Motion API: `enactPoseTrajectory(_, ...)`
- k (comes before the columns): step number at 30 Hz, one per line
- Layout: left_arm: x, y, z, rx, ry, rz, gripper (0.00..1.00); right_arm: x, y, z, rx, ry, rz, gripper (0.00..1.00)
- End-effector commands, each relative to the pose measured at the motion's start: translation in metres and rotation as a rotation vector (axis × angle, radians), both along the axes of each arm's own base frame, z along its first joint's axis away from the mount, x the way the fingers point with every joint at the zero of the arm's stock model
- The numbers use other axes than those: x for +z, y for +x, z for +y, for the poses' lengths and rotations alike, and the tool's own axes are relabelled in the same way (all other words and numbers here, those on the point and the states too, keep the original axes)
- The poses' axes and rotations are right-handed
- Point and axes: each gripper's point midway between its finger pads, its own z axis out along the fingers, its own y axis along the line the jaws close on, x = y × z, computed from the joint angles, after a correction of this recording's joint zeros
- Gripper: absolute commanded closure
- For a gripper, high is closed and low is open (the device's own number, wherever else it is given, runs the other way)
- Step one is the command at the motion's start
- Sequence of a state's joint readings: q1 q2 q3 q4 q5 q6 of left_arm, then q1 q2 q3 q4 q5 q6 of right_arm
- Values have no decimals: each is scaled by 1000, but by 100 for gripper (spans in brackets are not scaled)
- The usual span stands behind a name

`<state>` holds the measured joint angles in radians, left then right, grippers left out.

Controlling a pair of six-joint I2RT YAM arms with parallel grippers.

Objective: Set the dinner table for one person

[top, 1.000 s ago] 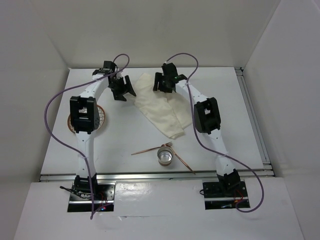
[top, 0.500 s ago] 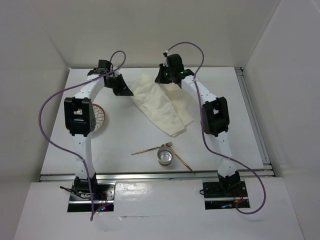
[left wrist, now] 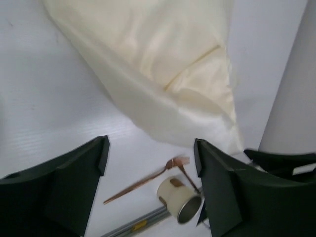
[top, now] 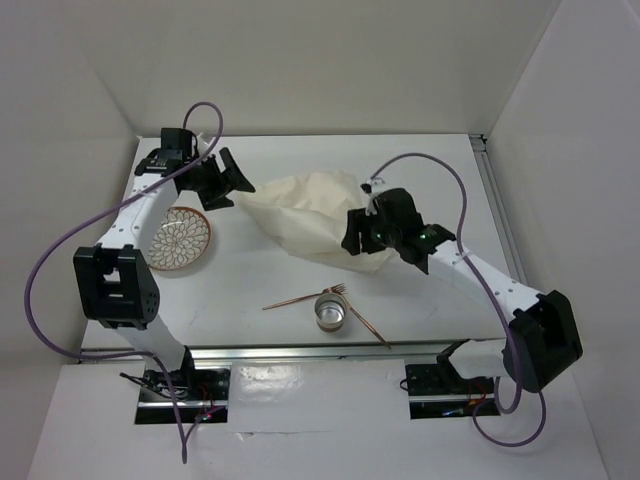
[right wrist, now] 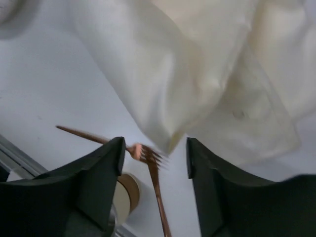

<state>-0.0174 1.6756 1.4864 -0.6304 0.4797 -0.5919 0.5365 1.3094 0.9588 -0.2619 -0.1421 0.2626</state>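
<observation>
The white dinner table [top: 250, 270] holds a crumpled cream cloth [top: 305, 208] at its far middle. My left gripper [top: 224, 178] is open and empty, just left of the cloth's left end; its wrist view shows the cloth [left wrist: 163, 74] ahead of the jaws [left wrist: 150, 148]. My right gripper [top: 360, 236] is open and empty over the cloth's near right corner [right wrist: 197, 64]; nothing lies between its jaws [right wrist: 154, 153]. A patterned plate [top: 180, 238] sits at the left. A metal cup [top: 330, 312] stands upright near the front, between a copper fork [top: 300, 297] and a second copper utensil [top: 368, 322].
White walls close in the table on the left, back and right. A metal rail [top: 300, 350] runs along the near edge. Purple cables loop above both arms. The cup [left wrist: 180, 200] and fork [right wrist: 143, 152] also show in the wrist views.
The left arm swung left, uncovering the plate. The right arm moved from the far side toward the near right of the cloth. The cloth is spread wider than before.
</observation>
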Motion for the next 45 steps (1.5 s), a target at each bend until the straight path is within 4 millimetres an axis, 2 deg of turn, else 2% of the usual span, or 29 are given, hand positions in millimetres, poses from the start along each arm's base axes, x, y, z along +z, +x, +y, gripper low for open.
enactPoseTrajectory(1, -16, 28, 23, 118, 86, 28, 14, -7, -4, -37, -162, -50, 21, 31)
enactPoseTrajectory(3, -32, 35, 26, 149, 97, 77, 32, -2, 1, -46, -212, -66, 21, 22)
enactPoseTrajectory(4, -35, 42, 28, 156, 106, 78, 36, 10, 10, -53, -263, -67, -1, 21)
enactPoseTrajectory(5, -52, 46, 32, 170, 105, 129, 38, 8, 10, -55, -279, -82, 19, 21)
enactPoseTrajectory(6, -57, 51, 29, 160, 93, 138, 38, 15, 13, -58, -289, -77, 12, 21)
enactPoseTrajectory(8, -63, 57, 33, 174, 91, 182, 31, 20, 20, -54, -320, -46, 53, 22)
enactPoseTrajectory(10, -80, 59, 36, 183, 112, 238, 11, 25, 23, -43, -316, 0, 90, 22)
enactPoseTrajectory(13, -94, 66, 39, 191, 128, 260, 1, 21, 33, -30, -331, 10, 181, 20)
enactPoseTrajectory(16, -101, 84, 46, 225, 159, 256, 0, 8, 51, -18, -339, -5, 237, 18)
enactPoseTrajectory(18, -109, 84, 48, 227, 171, 294, 2, -5, 72, -16, -356, -28, 283, 18)
enactPoseTrajectory(19, -112, 87, 48, 227, 171, 295, 2, -9, 77, -14, -357, -36, 294, 23)
enactPoseTrajectory(20, -123, 87, 50, 243, 180, 320, 2, 1, 92, -11, -365, -19, 272, 25)
enactPoseTrajectory(21, -128, 87, 50, 242, 182, 330, 3, -19, 97, -9, -368, -50, 316, 27)
enactPoseTrajectory(23, -133, 94, 48, 247, 165, 321, 3, -22, 111, -8, -389, -69, 308, 27)
enactPoseTrajectory(24, -141, 96, 48, 246, 166, 333, 4, -40, 114, -7, -391, -95, 343, 27)
enactPoseTrajectory(26, -142, 104, 44, 234, 144, 323, 6, -50, 121, -5, -406, -105, 355, 27)
enactPoseTrajectory(27, -145, 105, 38, 223, 146, 323, 9, -53, 127, -9, -423, -114, 357, 27)
enactPoseTrajectory(28, -150, 104, 38, 223, 147, 334, 11, -70, 128, -9, -425, -139, 390, 27)
enactPoseTrajectory(31, -152, 108, 37, 218, 139, 329, 27, -99, 126, -8, -413, -184, 450, 26)
enactPoseTrajectory(32, -155, 106, 37, 217, 140, 338, 33, -99, 126, -8, -413, -184, 451, 26)
enactPoseTrajectory(34, -160, 108, 37, 218, 140, 336, 61, -111, 124, -4, -393, -170, 468, 31)
enactPoseTrajectory(35, -155, 111, 36, 205, 135, 318, 71, -109, 124, -1, -376, -157, 460, 41)
enactPoseTrajectory(36, -152, 117, 36, 206, 134, 302, 82, -110, 123, 1, -367, -148, 463, 66)
enactPoseTrajectory(37, -152, 117, 34, 201, 126, 309, 100, -110, 122, 2, -361, -142, 467, 80)
enactPoseTrajectory(39, -136, 123, 29, 177, 100, 280, 100, -102, 129, 2, -363, -148, 441, 100)
enactPoseTrajectory(41, -120, 129, 25, 164, 76, 241, 100, -79, 146, 0, -358, -143, 378, 100)
enactPoseTrajectory(42, -96, 136, 22, 152, 52, 188, 100, -49, 171, -8, -379, -100, 308, 100)
enactPoseTrajectory(44, -64, 148, 17, 142, 17, 103, 100, -20, 198, -21, -412, -61, 245, 100)
enactPoseTrajectory(45, -44, 154, 20, 151, -16, 62, 100, 6, 212, -26, -407, -16, 196, 100)
